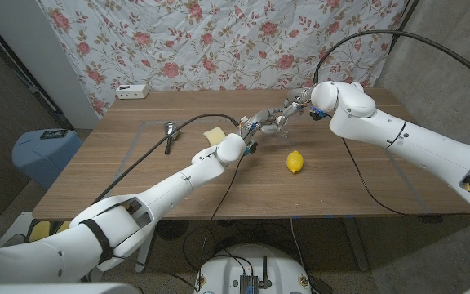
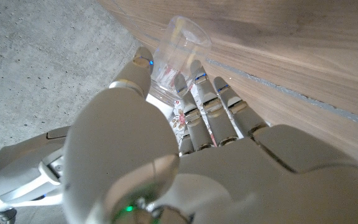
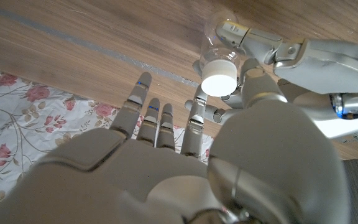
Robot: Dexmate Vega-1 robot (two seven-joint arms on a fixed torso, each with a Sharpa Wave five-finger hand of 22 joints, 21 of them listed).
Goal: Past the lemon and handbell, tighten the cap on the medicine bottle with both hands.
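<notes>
Just above the centre of the head view, the clear plastic medicine bottle with a white round cap (image 1: 269, 122) is held up off the wooden table (image 1: 365, 184) between the two hands, so that each can work one end. The left hand (image 1: 251, 132) wraps the transparent body; the left wrist view shows its fingers (image 2: 199, 99) and thumb on opposite sides of the bottle (image 2: 174, 59), grasping it firmly, probably to keep it from turning. The right hand (image 1: 296, 106) comes in from the upper right toward the cap end. In the right wrist view the white cap (image 3: 220, 79) faces the camera, with the right hand's thumb just beside it and its other fingers (image 3: 157, 118) spread and apart from it, so this hand looks released, not yet gripping the cap. The yellow lemon (image 1: 295, 162) lies right of centre, nearer the robot, and the small metal handbell (image 1: 170, 129) lies at left of centre; both are well apart from the bottle, leaving room for the twist.
</notes>
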